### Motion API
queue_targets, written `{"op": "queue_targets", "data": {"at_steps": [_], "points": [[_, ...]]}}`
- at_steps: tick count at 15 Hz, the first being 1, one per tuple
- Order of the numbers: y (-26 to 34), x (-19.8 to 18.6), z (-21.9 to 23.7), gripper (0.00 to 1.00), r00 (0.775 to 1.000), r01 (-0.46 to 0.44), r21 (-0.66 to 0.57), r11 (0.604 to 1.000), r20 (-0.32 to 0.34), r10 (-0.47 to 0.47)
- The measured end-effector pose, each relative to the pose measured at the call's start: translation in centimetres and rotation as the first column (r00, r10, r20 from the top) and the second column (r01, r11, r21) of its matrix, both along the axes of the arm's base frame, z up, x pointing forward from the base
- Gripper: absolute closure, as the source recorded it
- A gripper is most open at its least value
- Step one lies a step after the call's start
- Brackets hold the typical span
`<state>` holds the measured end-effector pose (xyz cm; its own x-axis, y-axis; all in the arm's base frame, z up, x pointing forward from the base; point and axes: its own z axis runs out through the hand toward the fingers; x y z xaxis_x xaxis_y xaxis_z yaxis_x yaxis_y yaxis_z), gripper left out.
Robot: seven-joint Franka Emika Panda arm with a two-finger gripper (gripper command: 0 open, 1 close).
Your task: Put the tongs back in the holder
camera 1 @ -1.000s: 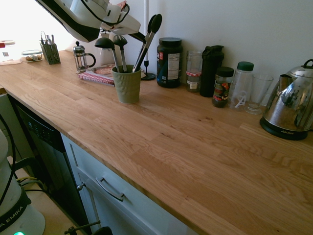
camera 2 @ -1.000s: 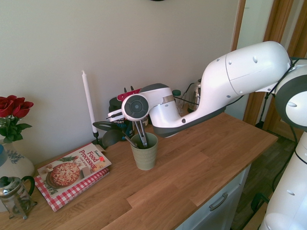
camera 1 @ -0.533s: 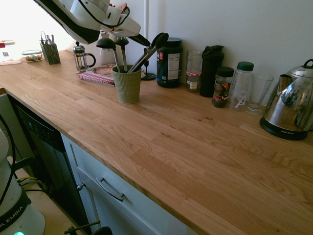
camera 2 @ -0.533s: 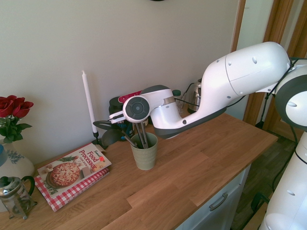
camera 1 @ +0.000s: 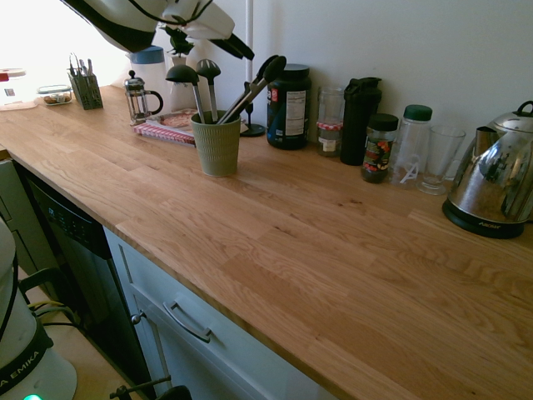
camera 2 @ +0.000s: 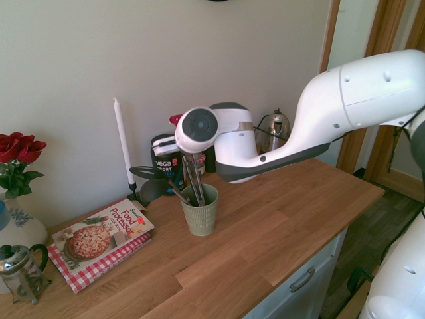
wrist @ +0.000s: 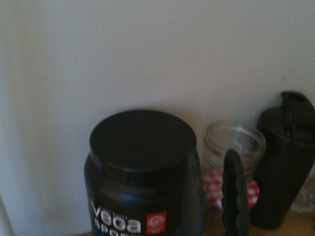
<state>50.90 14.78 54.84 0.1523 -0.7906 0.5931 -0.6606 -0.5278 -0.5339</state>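
The silver tongs (camera 1: 250,90) stand in the sage-green ribbed holder (camera 1: 216,146) and lean right, black tips (camera 1: 271,67) up near the black tub. Two black-headed ladles (camera 1: 180,74) share the cup. My gripper (camera 1: 236,47) hangs just above and left of the tong tips, apart from them, open and holding nothing. In the second exterior view the tongs' metal arms (camera 2: 192,181) rise from the holder (camera 2: 200,212) under my wrist. One scalloped black tong tip (wrist: 236,196) shows in the wrist view.
Behind the holder stand a black Vega tub (camera 1: 288,107), a glass jar (camera 1: 330,122), a black bottle (camera 1: 359,120), a candle (camera 2: 123,147) and a kettle (camera 1: 496,177). A cookbook (camera 2: 99,236) and a French press (camera 1: 140,97) lie to the side.
The tongs were let go and tipped over to lean on the holder's rim. My gripper opened and rose away from them.
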Motion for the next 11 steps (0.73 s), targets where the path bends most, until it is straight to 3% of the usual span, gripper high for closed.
{"op": "queue_targets", "data": {"at_steps": [3, 5, 8, 11], "points": [[-2.1, -3.3, 1.8, 0.0, 0.976, -0.002, 0.062, 0.998, -0.219, 0.016], [-4.6, -7.0, 4.6, 0.0, 0.928, -0.029, 0.081, 0.996, -0.368, 0.057], [-10.8, -12.8, 7.9, 0.0, 0.822, -0.093, 0.124, 0.988, -0.551, 0.146], [-14.0, -16.8, 8.6, 0.0, 0.694, -0.181, 0.209, 0.961, -0.666, 0.275]]}}
